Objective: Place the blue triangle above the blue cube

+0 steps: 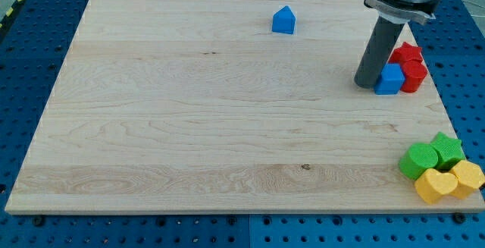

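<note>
The blue triangle (283, 20), a small block with a pointed top, lies near the view's top, right of centre on the wooden board (189, 127). The blue cube (391, 80) lies at the view's right, against two red blocks. My tip (367, 86) stands on the board just left of the blue cube, touching or almost touching its left side. The rod rises up and to the right from there and hides part of the cube and of the red blocks. The blue triangle is far to the upper left of my tip.
Two red blocks (411, 64) sit right of and above the blue cube, near the board's right edge. At the bottom right corner lie a green cylinder (418, 161), a green star (448, 149) and two yellow blocks (433, 186) (467, 178).
</note>
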`<action>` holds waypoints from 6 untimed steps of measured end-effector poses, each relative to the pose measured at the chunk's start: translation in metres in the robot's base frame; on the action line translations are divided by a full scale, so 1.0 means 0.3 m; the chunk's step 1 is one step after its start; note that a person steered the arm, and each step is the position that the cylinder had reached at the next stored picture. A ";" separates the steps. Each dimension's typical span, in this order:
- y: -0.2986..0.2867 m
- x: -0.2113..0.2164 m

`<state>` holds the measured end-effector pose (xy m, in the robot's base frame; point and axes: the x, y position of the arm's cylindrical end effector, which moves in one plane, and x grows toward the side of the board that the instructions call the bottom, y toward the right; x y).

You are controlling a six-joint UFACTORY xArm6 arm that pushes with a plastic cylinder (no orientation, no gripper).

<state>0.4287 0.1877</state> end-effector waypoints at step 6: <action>-0.604 -0.652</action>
<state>0.2332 0.0065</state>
